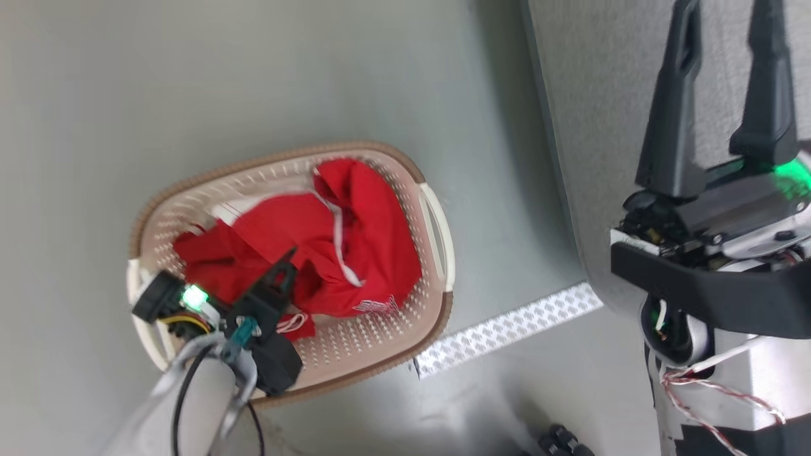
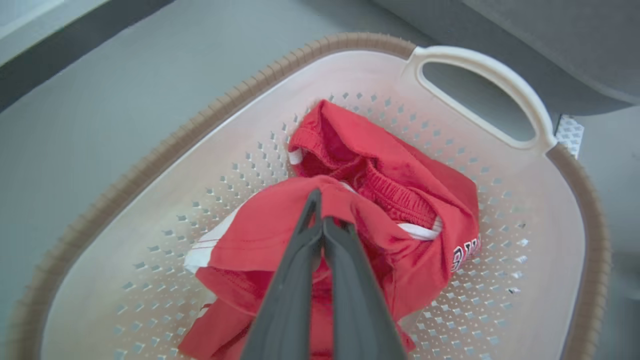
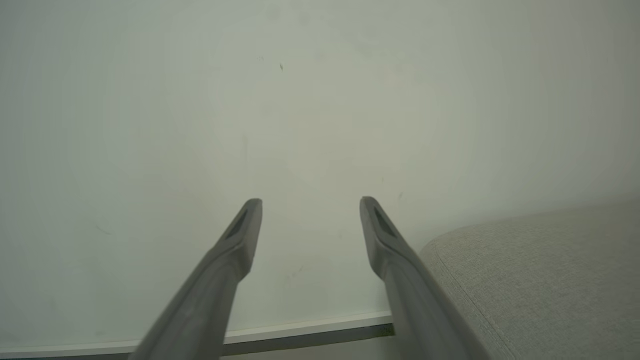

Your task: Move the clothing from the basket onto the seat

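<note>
The clothing [image 1: 304, 247] lies in the basket [image 1: 374, 345], which sits on the floor [image 1: 190, 82] left of the seat [image 1: 602, 95] (near, not touching).

A smooth grey-green floor [image 1: 95, 126] carries a cream-white perforated plastic laundry basket [image 1: 374, 335] with a brown rim. Just beside it lies a pale diamond-patterned strip [image 1: 507, 329], running to a light-grey woven-fabric sofa seat [image 1: 595, 95].

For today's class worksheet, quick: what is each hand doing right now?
Left hand: closed on the red clothing.
Right hand: open, holding nothing.
</note>
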Available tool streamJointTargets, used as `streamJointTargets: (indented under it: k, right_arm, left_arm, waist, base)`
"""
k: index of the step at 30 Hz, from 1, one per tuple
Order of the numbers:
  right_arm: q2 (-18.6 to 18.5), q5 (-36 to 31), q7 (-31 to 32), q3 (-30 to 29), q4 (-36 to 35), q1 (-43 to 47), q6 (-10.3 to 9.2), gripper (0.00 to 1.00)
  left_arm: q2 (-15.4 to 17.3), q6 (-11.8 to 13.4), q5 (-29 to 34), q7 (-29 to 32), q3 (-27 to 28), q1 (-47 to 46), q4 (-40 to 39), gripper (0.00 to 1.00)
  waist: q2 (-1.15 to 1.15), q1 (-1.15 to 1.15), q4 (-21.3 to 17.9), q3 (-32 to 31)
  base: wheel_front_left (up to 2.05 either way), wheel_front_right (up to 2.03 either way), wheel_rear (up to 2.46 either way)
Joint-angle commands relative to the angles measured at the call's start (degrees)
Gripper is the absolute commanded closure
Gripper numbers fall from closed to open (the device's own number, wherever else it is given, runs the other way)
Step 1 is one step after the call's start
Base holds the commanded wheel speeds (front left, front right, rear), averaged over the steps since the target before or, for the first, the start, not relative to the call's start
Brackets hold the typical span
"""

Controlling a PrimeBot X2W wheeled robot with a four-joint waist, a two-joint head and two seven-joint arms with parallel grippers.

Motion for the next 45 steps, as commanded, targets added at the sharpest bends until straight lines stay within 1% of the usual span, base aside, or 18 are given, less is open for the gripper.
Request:
streamJointTargets:
  k: [1, 5, 8, 15, 16, 21, 24, 27, 34, 40, 45]
  right_arm:
    - [-0.1, -0.9, -0.1, -0.1, 0.4, 1.3, 0.04, 0.0]
    - [-0.1, -1.8, -0.1, -0.7, 1.6, 3.5, 0.04, 0.0]
    - [-0.1, -2.7, -0.1, -0.2, 2.6, 5.2, 0.04, 0.0]
    - [-0.1, -4.4, -0.1, 0.3, 5.6, 9.8, 0.04, 0.0]
    - [-0.1, -4.4, -0.1, 0.3, 5.6, 9.8, 0.04, 0.0]
    - [-0.1, -4.9, -0.1, 0.6, 7.9, 13.2, 0.04, 0.0]
    - [-0.1, -4.7, -0.1, 1.2, 9.2, 14.9, 0.04, 0.0]
    - [-0.1, -3.8, -0.1, 1.8, 10.2, 16.3, 0.04, 0.0]
    - [-0.1, -2.3, -0.1, 3.7, 13.1, 20.0, 0.04, 0.0]
    - [-0.3, -0.7, -0.1, 5.8, 15.1, 23.6, 0.04, 0.0]
    - [-0.9, 0.0, -0.1, 7.2, 15.2, 24.2, 0.04, 0.0]
  left_arm:
    - [0.4, 0.6, -0.8, -0.3, 0.4, 2.3, -2.2, 1.0]
    - [0.8, 1.7, -2.2, -0.3, 1.7, 6.7, -9.5, 1.0]
    - [0.9, 2.1, -3.0, -0.3, 2.3, 9.8, -13.8, 1.0]
    - [1.3, 2.4, -4.2, -0.3, 3.9, 16.1, -22.1, 1.0]
    - [1.3, 2.4, -4.2, -0.3, 3.9, 16.1, -22.1, 1.0]
    - [0.7, 2.9, -5.5, -0.3, 6.7, 19.9, -28.6, 1.0]
    - [-0.5, 1.8, -8.2, -0.3, 9.0, 22.1, -31.0, 1.0]
    - [-1.0, 0.9, -9.5, -0.3, 11.5, 23.5, -33.9, 1.0]
    - [-1.9, -0.6, -10.5, -0.3, 16.1, 25.8, -38.5, 1.0]
    - [-2.8, -0.8, -10.4, -0.3, 19.5, 27.3, -39.6, 1.0]
    - [-3.9, -1.0, -9.6, -0.3, 21.1, 26.9, -40.7, 1.0]
  waist:
    - [0.0, 0.01, 2.3, -4.9]
    - [0.0, 0.01, 3.7, -8.7]
    - [0.0, 0.01, 4.7, -11.7]
    - [0.0, 0.01, 6.9, -19.8]
    - [0.0, 0.01, 6.9, -19.8]
    - [0.0, 0.01, 8.1, -25.5]
    - [0.0, 0.01, 8.3, -28.5]
    - [0.0, 0.01, 8.3, -30.9]
    - [0.0, 0.01, 7.3, -37.2]
    - [0.0, 0.01, 5.7, -42.7]
    - [0.0, 0.01, 5.1, -43.5]
  base:
    - [0.0, 0.0, 0.0]
    - [0.0, 0.0, 0.0]
    - [0.0, 0.0, 0.0]
    - [0.0, 0.0, 0.0]
    - [0.0, 0.0, 0.0]
    - [0.0, 0.0, 0.0]
    - [0.0, 0.0, 0.0]
    - [0.0, 0.0, 0.0]
    - [0.0, 0.0, 0.0]
    - [0.0, 0.0, 0.0]
    - [0.0, 0.0, 0.0]
